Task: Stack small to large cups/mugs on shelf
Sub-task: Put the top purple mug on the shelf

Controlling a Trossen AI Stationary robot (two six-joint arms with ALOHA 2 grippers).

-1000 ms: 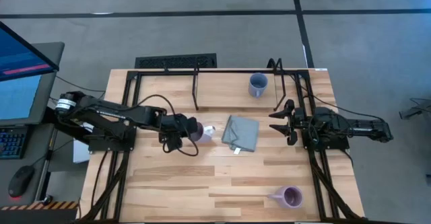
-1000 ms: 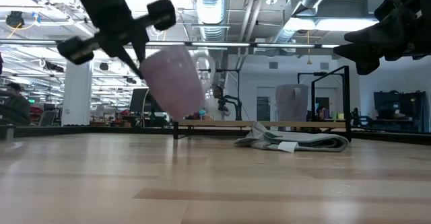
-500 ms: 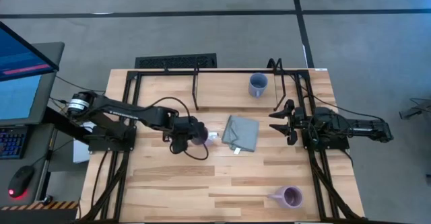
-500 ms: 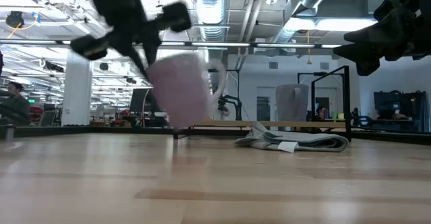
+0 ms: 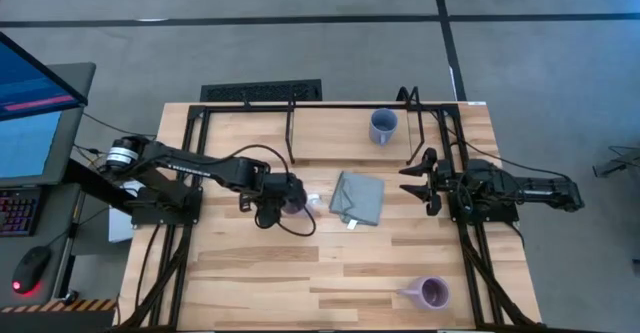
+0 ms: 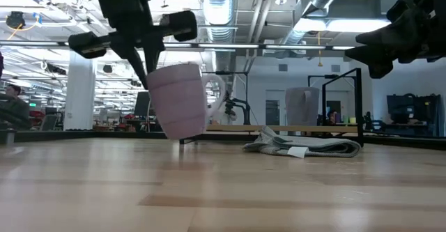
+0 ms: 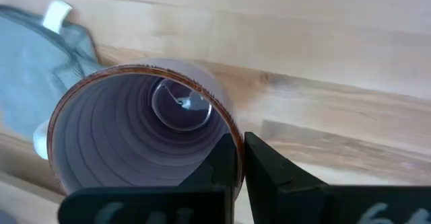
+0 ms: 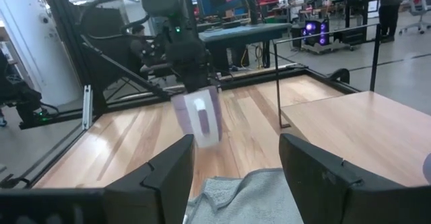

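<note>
Over the last second you carried the pale lavender mug (image 6: 180,99) a little way across the table (image 5: 300,273) toward the grey folded cloth (image 5: 358,197), and its tilt eased: it had leaned more steeply and by this moment hung nearer upright, clear of the boards. Your left pincer (image 7: 239,158) was clamped narrow on the mug's rim, one finger inside the wall and one outside, so the mug hung from that single pinch. The right pincer (image 8: 236,177) sat spread wide and empty near the right edge of the table, unmoved throughout.

I judge that you were in the carry stage for the first mug; none yet stood with another. The blue-grey mug (image 5: 383,126) stood at the far side on the black-framed wooden shelf (image 5: 292,133), and the deeper purple mug (image 5: 432,293) sat well apart near the front right corner.

The held mug looked like glazed ceramic: smooth outside, with faint concentric ridges down its inner wall, a brownish unglazed-looking lip and a glossy bottom that caught the light. It tapered slightly toward the base and had a loop handle (image 6: 214,96). The cloth was soft and rumpled, with a white tag. The table was pale jointed wood planks, and the shelf was a flat wooden board with thin, hard metal rod ends.
</note>
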